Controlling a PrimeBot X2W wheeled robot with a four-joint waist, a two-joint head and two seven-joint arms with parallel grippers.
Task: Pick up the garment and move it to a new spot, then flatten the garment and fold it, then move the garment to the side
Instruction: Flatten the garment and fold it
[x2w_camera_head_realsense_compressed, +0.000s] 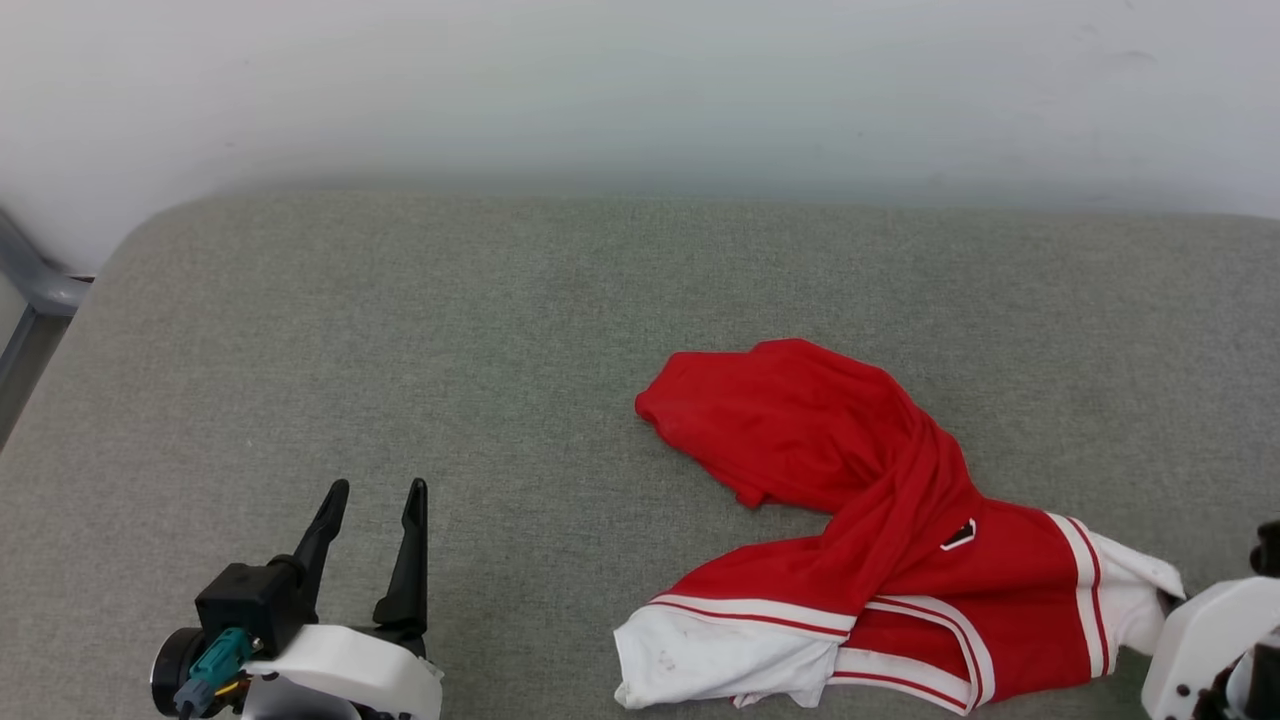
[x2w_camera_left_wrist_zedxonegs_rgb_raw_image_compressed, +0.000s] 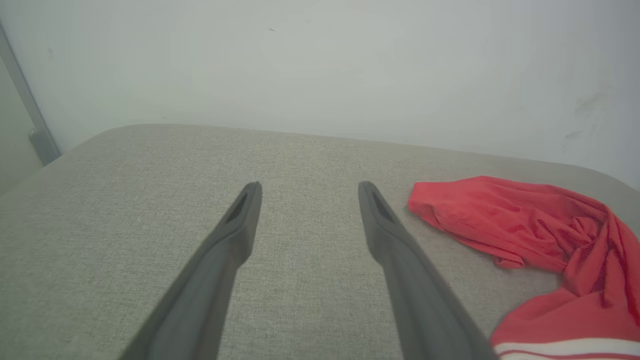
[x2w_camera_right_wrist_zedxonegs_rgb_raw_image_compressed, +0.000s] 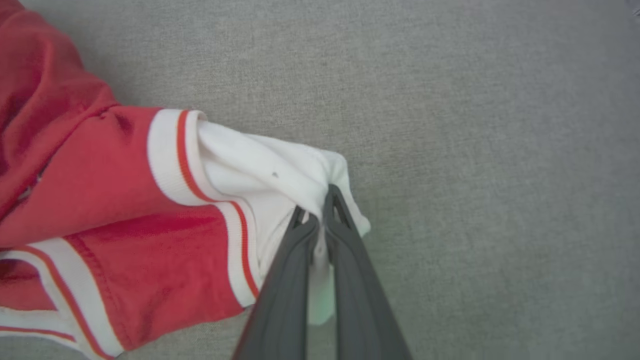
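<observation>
In the head view the garment lay crumpled on the grey cloth-covered table, toward 4 o'clock from the table's middle. Its red body was bunched into a twisted band running from a rounded red fold at 11 o'clock of the heap down toward 5 o'clock. White panels edged with red-and-white striped trim spread along the near side at 6 o'clock. A small black, white-outlined mark showed on the red cloth near the heap's middle.

The right tool was clamped on the garment. In the right wrist view its two dark fingers stood pressed together, with a pinch of the white panel caught between the tips and white cloth bulging on both sides of them. In the head view this corner was at 3 o'clock of the heap, touching the arm's white wrist housing at the frame's 4 o'clock edge.

The left tool sat at 7 o'clock of the head view, well apart from the garment. Its fingers were spread wide with only bare table between them. In the left wrist view the red fold lay just beside the right-hand finger, at 3 o'clock, not touching it.

A pale wall rose behind the table at 12 o'clock, and a grey metal bar stood at 9 o'clock.
</observation>
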